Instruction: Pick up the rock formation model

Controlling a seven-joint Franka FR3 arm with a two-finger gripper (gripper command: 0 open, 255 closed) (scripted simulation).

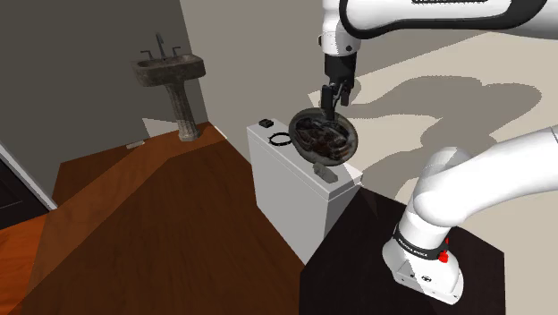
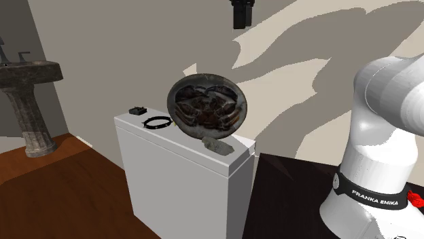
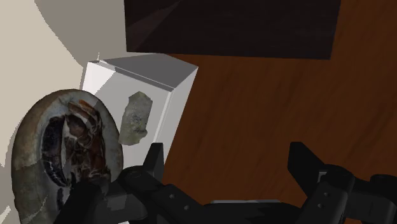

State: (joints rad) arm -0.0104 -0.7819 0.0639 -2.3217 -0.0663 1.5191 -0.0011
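Note:
The rock formation model (image 2: 217,145) is a small grey lump lying on top of the white cabinet (image 2: 177,170), near the corner closest to the stand. It also shows as rock (image 1: 328,176) and rock (image 3: 135,119). A large round dark dish (image 2: 207,103) with a brown mottled inside stands on edge just behind the rock. My gripper (image 1: 332,98) hangs well above the dish and the rock, touching neither. In the wrist view the gripper (image 3: 229,162) is open, its black fingers (image 3: 154,159) wide apart with nothing between them.
A black ring (image 2: 157,123) and a small black box (image 2: 138,110) lie on the cabinet's far end. A stone pedestal sink (image 1: 174,76) stands against the wall beyond. Wooden floor (image 1: 161,233) surrounds the cabinet; the dark stand top (image 1: 358,268) adjoins it.

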